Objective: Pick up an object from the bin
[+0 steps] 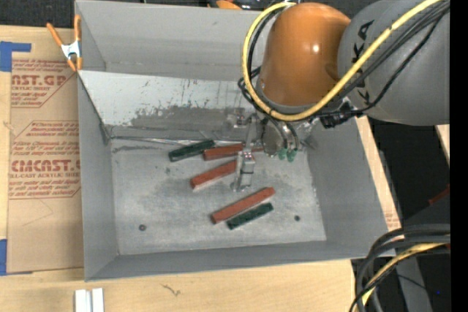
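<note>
My gripper [246, 170] hangs low over the middle of the bin, its metal fingers pointing down just right of a reddish-brown bar [213, 177] that lies slanted on the floor. A second reddish-brown bar [222, 152] lies just above it, end to end with a dark green bar [191, 150] on its left. Whether anything sits between the fingers is not visible.
Below the gripper, a third reddish-brown bar [242, 205] lies beside a dark green bar [249, 216], both slanted toward the bin's back right. A small green piece [290, 155] lies under the orange cover's edge. The arm and its cover overhang the bin's right side.
</note>
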Tool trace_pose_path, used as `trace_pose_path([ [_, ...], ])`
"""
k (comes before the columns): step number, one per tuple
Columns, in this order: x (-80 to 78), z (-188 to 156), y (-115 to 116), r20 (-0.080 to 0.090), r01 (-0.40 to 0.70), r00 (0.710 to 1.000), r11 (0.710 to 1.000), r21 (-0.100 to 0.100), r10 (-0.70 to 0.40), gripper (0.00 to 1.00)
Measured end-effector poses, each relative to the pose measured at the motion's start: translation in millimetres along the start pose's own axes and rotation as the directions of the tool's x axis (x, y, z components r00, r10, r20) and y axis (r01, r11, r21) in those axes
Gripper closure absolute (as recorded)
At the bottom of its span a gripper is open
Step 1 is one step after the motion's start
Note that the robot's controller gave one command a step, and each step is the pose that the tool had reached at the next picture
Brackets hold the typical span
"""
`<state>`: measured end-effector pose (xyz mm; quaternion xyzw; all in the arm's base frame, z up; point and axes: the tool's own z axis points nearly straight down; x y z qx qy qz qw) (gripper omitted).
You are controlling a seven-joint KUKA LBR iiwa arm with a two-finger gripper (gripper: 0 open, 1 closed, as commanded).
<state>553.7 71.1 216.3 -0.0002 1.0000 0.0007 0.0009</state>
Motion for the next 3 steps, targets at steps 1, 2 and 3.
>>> trace_pose_path([
  [1,-7.2,137.1,2.5,-0.008,0.050,0.999,0.999,0.001,-0.050,0.00],
  [2,-9.4,132.4,2.9,-0.001,0.050,0.999,0.999,0.000,-0.050,1.00],
  [3,20.2,4.4,-4.3,0.006,0.039,0.999,0.999,0.000,-0.039,1.00],
])
